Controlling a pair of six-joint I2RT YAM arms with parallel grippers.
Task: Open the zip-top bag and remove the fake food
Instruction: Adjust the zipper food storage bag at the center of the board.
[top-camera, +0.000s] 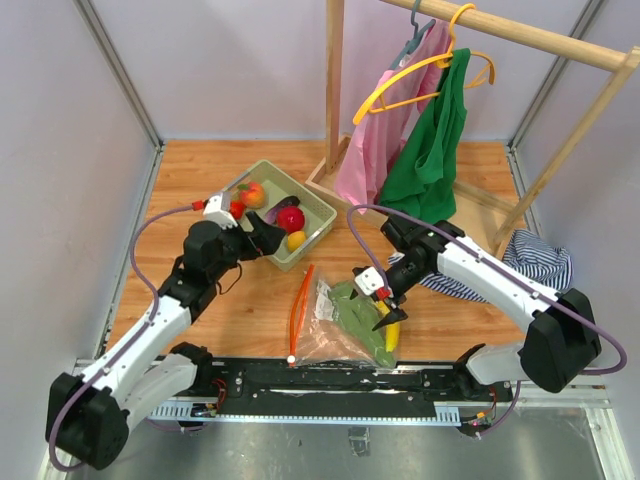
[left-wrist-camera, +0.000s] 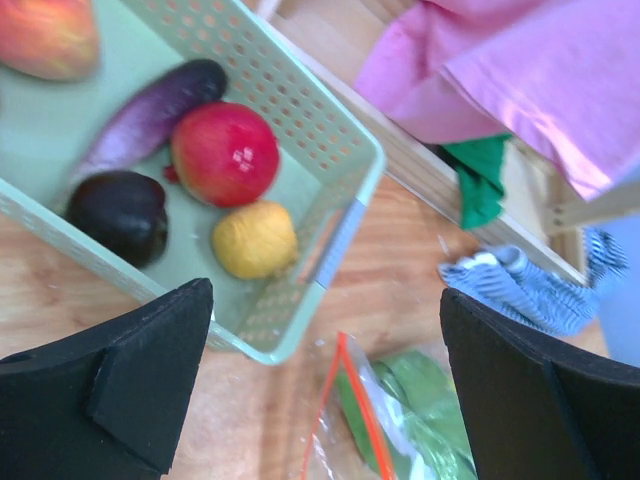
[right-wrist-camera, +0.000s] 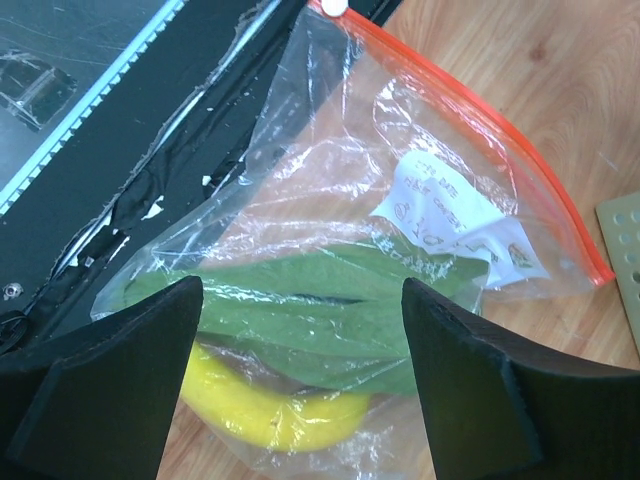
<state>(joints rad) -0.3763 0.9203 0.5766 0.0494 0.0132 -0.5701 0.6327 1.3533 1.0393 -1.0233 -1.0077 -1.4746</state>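
The zip-top bag (top-camera: 335, 320) lies on the table near the front edge, its orange-red zip strip (top-camera: 300, 305) on its left side. Inside it are a green leafy piece (right-wrist-camera: 320, 305) and a yellow banana (right-wrist-camera: 270, 410); its white label (right-wrist-camera: 455, 215) shows. My right gripper (top-camera: 385, 312) is open just above the bag's right end, jaws either side of the banana and green piece (right-wrist-camera: 300, 390). My left gripper (top-camera: 262, 238) is open and empty over the near corner of the green basket (left-wrist-camera: 330, 215), which holds a red fruit (left-wrist-camera: 225, 152), a yellow piece (left-wrist-camera: 255, 240), purple eggplants and a peach.
A wooden clothes rack (top-camera: 335, 90) with pink and green garments on hangers stands at the back right. A blue striped cloth (top-camera: 535, 260) lies at the right. The black base rail (top-camera: 330, 380) runs along the near edge, close to the bag.
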